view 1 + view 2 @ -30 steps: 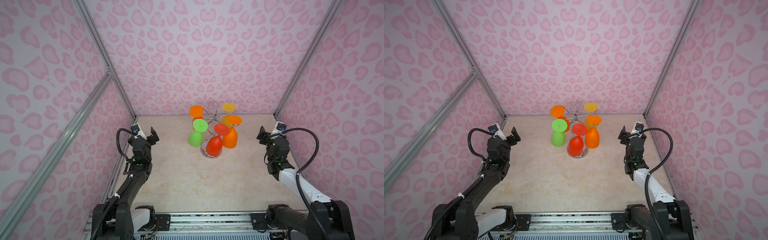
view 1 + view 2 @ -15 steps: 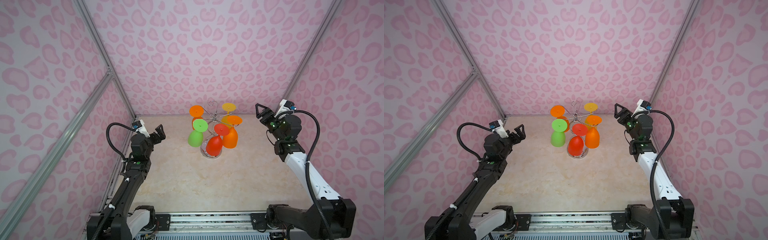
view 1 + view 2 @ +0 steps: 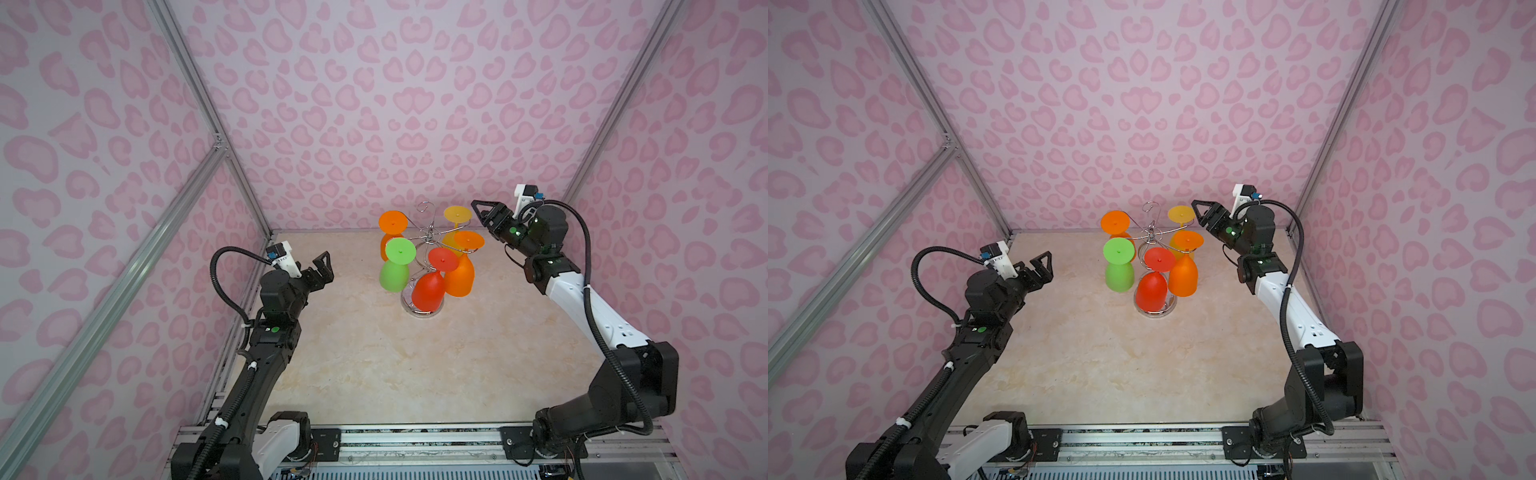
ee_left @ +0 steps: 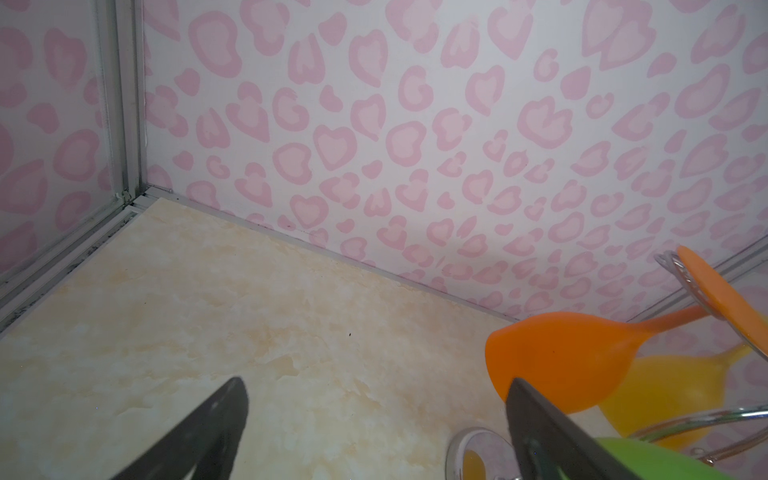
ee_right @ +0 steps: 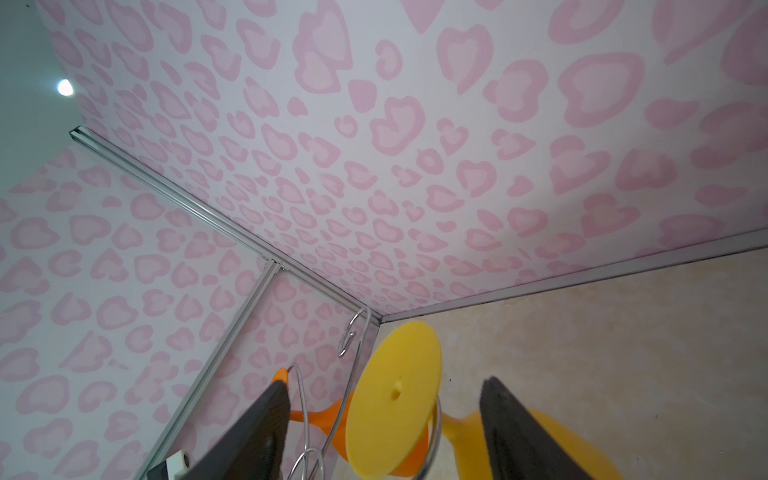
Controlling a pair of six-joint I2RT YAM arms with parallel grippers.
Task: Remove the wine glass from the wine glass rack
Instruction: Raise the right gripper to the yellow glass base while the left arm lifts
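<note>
Nothing has come off the wine glass rack [image 3: 428, 237] yet. It stands toward the back of the desk [image 3: 374, 365], and five glasses hang on it bowl-down: the green wine glass [image 3: 393, 276] and the red wine glass [image 3: 428, 291] on its near side, an orange wine glass [image 3: 459, 277] beside the red one, a second orange one [image 3: 392, 222] at its far left, and the yellow wine glass [image 3: 457, 214] at its far right.

Your right tool [image 3: 482, 214] is raised to the height of the rack's arms, just beside the yellow glass's round foot and apart from it. Its jaws are spread and pinch nothing. In the right wrist view that foot [image 5: 395, 399] sits in line between them.

Your left tool [image 3: 322, 268] is well off to the rack's left, spread wide and empty.

By my reading you are only at the approach. You have yet to close on the yellow glass, slide its foot out along the wire arm, and carry it clear.
</note>
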